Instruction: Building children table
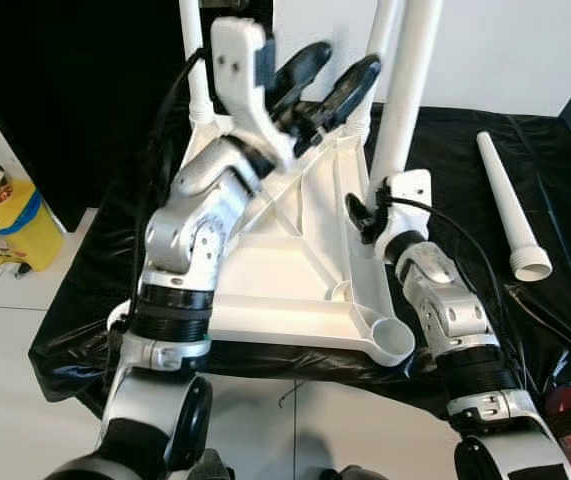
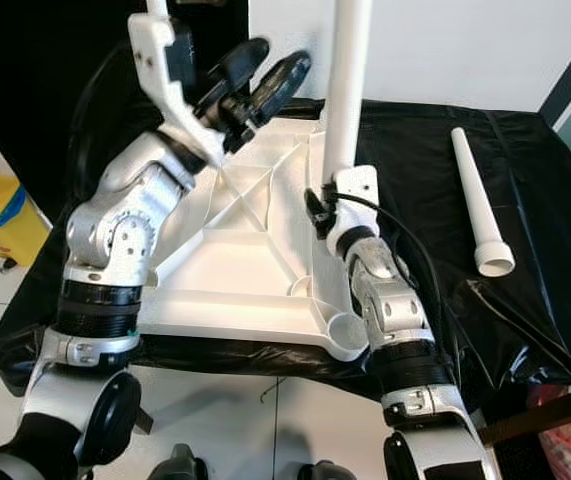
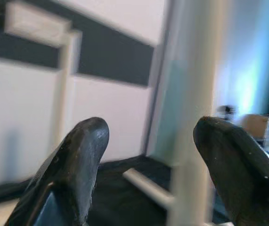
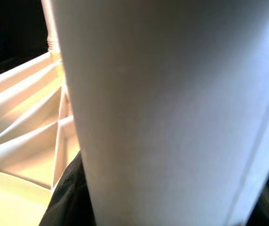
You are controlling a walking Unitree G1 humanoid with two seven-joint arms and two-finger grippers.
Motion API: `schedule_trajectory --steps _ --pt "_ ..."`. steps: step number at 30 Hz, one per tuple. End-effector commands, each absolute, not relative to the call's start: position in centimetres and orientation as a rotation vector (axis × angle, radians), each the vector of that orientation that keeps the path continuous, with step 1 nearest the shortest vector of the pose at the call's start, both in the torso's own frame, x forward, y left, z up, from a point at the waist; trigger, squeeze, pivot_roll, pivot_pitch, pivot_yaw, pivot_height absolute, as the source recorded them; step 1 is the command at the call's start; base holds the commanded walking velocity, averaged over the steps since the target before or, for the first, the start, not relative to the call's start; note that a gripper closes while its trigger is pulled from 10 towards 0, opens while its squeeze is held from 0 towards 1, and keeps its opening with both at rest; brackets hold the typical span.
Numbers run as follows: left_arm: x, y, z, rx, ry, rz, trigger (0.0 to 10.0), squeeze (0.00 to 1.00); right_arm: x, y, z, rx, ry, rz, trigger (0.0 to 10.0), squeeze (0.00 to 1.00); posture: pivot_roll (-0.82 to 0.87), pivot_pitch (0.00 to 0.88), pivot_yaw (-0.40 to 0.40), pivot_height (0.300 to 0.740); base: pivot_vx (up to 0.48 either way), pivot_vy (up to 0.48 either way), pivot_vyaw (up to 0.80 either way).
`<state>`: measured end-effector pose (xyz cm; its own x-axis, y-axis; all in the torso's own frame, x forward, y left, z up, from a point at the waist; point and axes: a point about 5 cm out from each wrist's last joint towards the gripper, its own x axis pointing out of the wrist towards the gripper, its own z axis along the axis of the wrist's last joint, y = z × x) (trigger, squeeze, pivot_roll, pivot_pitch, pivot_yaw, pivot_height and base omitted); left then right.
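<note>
The white tabletop (image 1: 285,270) lies upside down on the black-draped surface (image 1: 465,150). The left gripper (image 1: 327,80) hovers above it, fingers (image 3: 77,160) spread wide. The right gripper (image 2: 327,205) holds an upright leg (image 2: 345,80); the right wrist view shows that leg close against its camera. A loose leg (image 2: 477,205) lies well apart.

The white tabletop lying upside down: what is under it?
The tabletop rests on a black sheet that spreads past its edges beneath the loose leg. Whatever the sheet covers is hidden.

Silver jointed arms showing black ribbed wrist rings, black cables trailing along, white brackets carrying left gripper (image 1: 325,80) with long black fingers (image 3: 77,160).
</note>
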<state>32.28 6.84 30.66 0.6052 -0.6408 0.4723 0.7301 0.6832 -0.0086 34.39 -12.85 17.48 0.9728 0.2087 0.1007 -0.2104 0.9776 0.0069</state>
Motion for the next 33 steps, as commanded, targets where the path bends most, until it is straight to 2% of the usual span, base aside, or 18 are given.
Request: schedule_trajectory --steps 1,8,13,26,28,29,30,33 --pt "32.0 7.6 29.9 -0.187 -0.453 -0.747 10.0 0.0 33.9 -13.2 17.7 0.046 -0.125 0.201 10.0 0.0 0.04 0.076 -0.038 0.74 0.0 0.0 0.0" --pt "30.8 8.3 25.4 -0.122 -0.343 -0.683 10.0 0.0 32.3 -13.8 17.2 0.075 -0.148 0.174 10.0 0.0 0.03 0.09 -0.04 0.74 0.0 0.0 0.0" --pt "30.5 8.5 24.0 -0.089 -0.307 -0.686 10.0 0.0 31.8 -13.8 17.0 0.076 -0.145 0.178 10.0 0.0 0.03 0.091 -0.04 0.74 0.0 0.0 0.0" --pt "28.5 7.8 21.2 0.061 -0.247 -0.825 10.0 0.0 30.5 -14.5 17.5 0.068 -0.21 0.212 10.0 0.0 0.03 0.093 -0.059 0.74 0.0 0.0 0.0" --pt "28.0 7.6 20.5 0.103 -0.228 -0.875 10.0 0.0 30.2 -14.6 17.4 0.068 -0.211 0.214 10.0 0.0 0.03 0.095 -0.061 0.74 0.0 0.0 0.0" --pt "27.6 7.3 18.5 0.245 -0.189 -0.941 10.0 0.0 29.7 -14.8 17.3 0.066 -0.212 0.22 10.0 0.0 0.03 0.093 -0.064 0.74 0.0 0.0 0.0" --pt "27.6 7.3 18.0 0.287 -0.176 -0.955 10.0 0.0 29.5 -14.8 17.3 0.064 -0.214 0.223 10.0 0.0 0.03 0.093 -0.064 0.74 0.0 0.0 0.0" --pt "27.7 7.3 17.3 0.331 -0.158 -0.965 10.0 0.0 29.4 -14.9 17.3 0.065 -0.215 0.226 10.0 0.0 0.03 0.09 -0.064 0.74 0.0 0.0 0.0"
